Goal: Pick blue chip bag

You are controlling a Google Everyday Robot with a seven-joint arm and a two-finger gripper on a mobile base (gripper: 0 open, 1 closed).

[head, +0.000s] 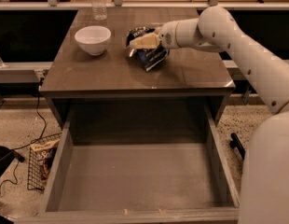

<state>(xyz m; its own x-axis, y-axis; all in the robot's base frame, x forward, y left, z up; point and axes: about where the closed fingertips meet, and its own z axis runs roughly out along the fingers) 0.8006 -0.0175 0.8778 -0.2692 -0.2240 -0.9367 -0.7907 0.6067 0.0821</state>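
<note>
The blue chip bag (151, 56), dark navy and crinkled, lies on the brown tabletop (112, 73) to the right of the white bowl. My gripper (136, 43) reaches in from the right on the white arm (228, 36) and sits over the bag's upper left part, covering some of it. The bag's lower right end shows below the gripper.
A white bowl (93, 39) stands at the table's left. A clear water bottle (98, 3) stands at the far edge. An open drawer (140, 176) juts out below the table front. A wire basket with a brown snack bag (43, 157) and cables lie on the floor at left.
</note>
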